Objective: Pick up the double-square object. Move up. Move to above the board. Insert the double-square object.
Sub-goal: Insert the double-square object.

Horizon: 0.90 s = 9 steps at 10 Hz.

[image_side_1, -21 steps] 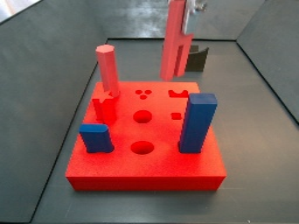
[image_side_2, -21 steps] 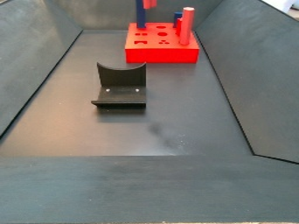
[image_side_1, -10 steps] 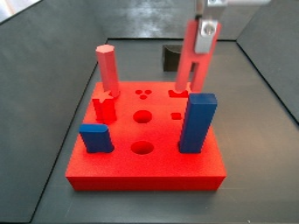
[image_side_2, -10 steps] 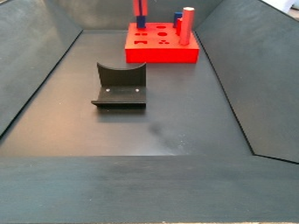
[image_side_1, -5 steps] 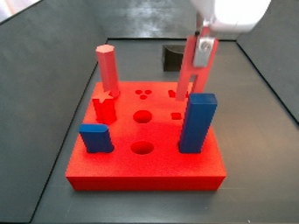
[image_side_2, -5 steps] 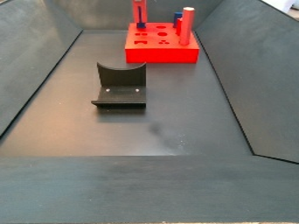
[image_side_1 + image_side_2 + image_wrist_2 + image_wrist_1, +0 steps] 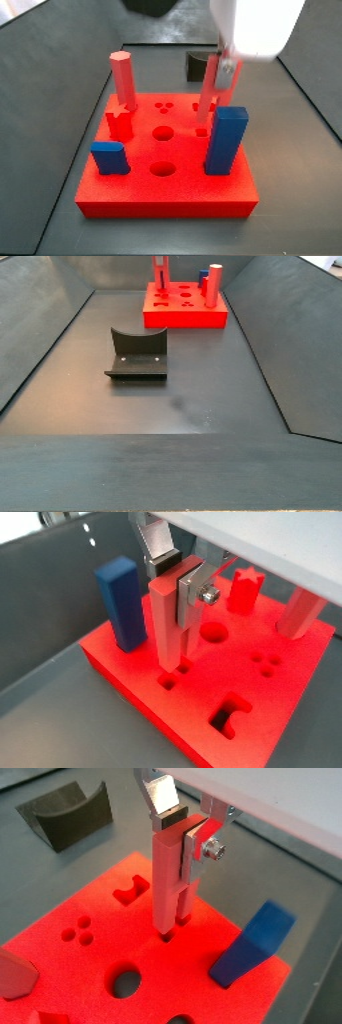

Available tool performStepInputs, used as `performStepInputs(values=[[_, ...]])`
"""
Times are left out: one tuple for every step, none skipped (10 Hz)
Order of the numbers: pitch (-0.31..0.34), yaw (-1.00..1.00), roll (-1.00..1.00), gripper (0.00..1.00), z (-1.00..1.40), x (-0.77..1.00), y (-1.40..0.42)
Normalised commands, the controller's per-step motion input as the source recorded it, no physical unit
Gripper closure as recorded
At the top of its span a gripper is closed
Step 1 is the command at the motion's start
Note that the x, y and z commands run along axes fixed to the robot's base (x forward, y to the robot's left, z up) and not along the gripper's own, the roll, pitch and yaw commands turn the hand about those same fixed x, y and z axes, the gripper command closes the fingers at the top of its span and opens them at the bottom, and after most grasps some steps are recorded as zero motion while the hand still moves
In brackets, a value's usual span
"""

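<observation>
Stick at board hole
Tool (image 7: 177,840) clamps the slender salmon-red stick (image 7: 168,883) upright, lower end just above the red board (image 7: 87,963).

The robot's claw (image 7: 182,830) has two flat silver metal fingers (image 7: 160,794) with dark pads on their inner faces. A round silver screw (image 7: 211,850) sits on the side of one finger plate. Above the fingers is a smooth, pale grey-white housing (image 7: 254,25) with rounded edges, seen as a broad light slab in both wrist views.
</observation>
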Motion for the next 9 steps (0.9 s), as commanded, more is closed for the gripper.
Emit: performStepInputs(values=[[0.000, 0.00, 0.12, 1.00, -0.49, 0.00, 0.00], [0.000, 0.00, 0.11, 1.00, -0.47, 0.00, 0.00], [0.000, 0.00, 0.10, 1.00, -0.45, 0.00, 0.00], [0.000, 0.00, 0.09, 1.00, -0.43, 0.00, 0.00], [0.000, 0.07, 0.04, 1.00, -0.43, 0.15, 0.00], [-0.019, 0.10, 0.00, 1.00, -0.46, 0.34, 0.00], [0.000, 0.02, 0.02, 1.00, -0.48, 0.17, 0.00], [0.000, 0.05, 0.05, 1.00, -0.45, 0.11, 0.00], [0.000, 0.04, 0.06, 1.00, -0.45, 0.05, 0.00]])
